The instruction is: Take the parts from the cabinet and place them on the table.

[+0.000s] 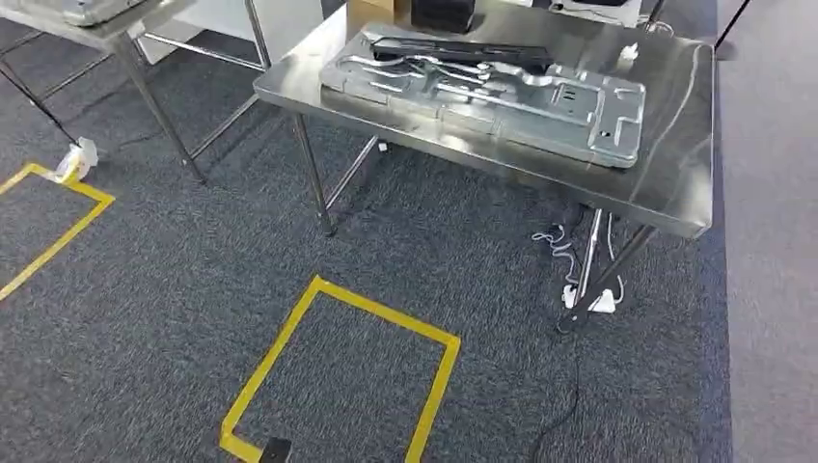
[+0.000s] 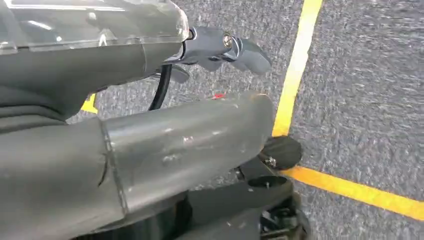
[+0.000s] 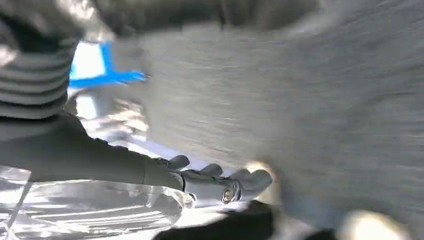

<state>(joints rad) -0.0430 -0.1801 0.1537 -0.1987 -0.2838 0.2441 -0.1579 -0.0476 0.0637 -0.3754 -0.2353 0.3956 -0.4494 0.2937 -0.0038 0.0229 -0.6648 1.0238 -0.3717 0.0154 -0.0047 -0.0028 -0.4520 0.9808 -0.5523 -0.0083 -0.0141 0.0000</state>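
Steel table (image 1: 675, 145) across upper part of head view, legs on grey carpet (image 1: 174, 289). Flat on top: pressed sheet-metal part (image 1: 502, 96), silver, ribbed, w/ cut-outs, lying lengthwise along near edge. Long black bar (image 1: 453, 50) just behind it, touching or overlapping its far side; cannot tell which. Small white item (image 1: 629, 53) near table's far right corner, apart from part. Cardboard box (image 1: 371, 12) and black box (image 1: 444, 12) at far edge. Under right end: white cables and power strip (image 1: 590, 297) by table leg, black cable (image 1: 569, 395) running off over carpet. Yellow tape square (image 1: 286, 328) on floor in front of table, another tape outline (image 1: 68, 227) at left. Second metal table (image 1: 106, 24) at top left corner, small white object (image 1: 77, 159) on floor near its leg. Left hand (image 2: 125, 65) over carpet in left wrist view, yellow tape (image 2: 295, 65) beyond it; thick thumb (image 2: 185, 145) well apart from fingers (image 2: 240, 50), only carpet in the gap, nothing held. Right hand (image 3: 100, 160) in right wrist view fairly sharp, background heavily blurred; fingers (image 3: 225, 185) stretched fwd, side by side; cannot tell whether grasping anything. Blue shape (image 3: 105, 75) behind it, too smeared to identify.
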